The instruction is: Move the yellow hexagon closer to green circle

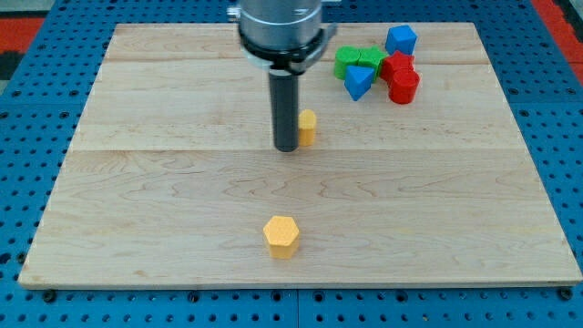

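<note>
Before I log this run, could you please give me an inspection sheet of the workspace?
Surface: wooden board, on blue pegboard.
Job's things: yellow hexagon near the view's bottom; green blocks at the top right, shapes unclear.
Clutter: second yellow block; two blue blocks; red blocks, clustered with the green.
Tool: my tip just left of the second yellow block, far from the hexagon.
Cables: nothing seen.
Surroundings: red patches at the top corners.

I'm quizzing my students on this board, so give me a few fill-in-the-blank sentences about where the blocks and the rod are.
My tip touches down just left of a small ____ block.
The yellow hexagon lies nearest the view's ____ edge.
The green blocks cluster at the view's top ____.

Missing words: yellow; bottom; right
</note>
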You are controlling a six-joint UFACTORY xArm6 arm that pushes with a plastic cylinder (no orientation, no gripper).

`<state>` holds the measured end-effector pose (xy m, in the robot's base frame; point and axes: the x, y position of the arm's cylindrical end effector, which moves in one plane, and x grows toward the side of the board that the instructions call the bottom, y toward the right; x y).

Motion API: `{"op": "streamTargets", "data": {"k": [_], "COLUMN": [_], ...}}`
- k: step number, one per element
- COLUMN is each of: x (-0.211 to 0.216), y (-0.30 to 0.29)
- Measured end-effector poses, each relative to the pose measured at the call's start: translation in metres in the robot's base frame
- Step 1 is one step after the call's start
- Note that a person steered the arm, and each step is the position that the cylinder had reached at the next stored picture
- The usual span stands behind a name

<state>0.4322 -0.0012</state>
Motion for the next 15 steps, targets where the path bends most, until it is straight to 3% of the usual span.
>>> {"op": "streamTargets", "data": {"k": [2,3,5,6,7,9,11,13,14,15], "x": [-0.068,-0.039,0.148,0.187,0.163,0.067,-0.027,-0.102,-0.121,-0.113], "y": [0.029,0.045,0.061,0.021,-0.014,-0.021,-0.023,0.017,0.027,-0.007]}}
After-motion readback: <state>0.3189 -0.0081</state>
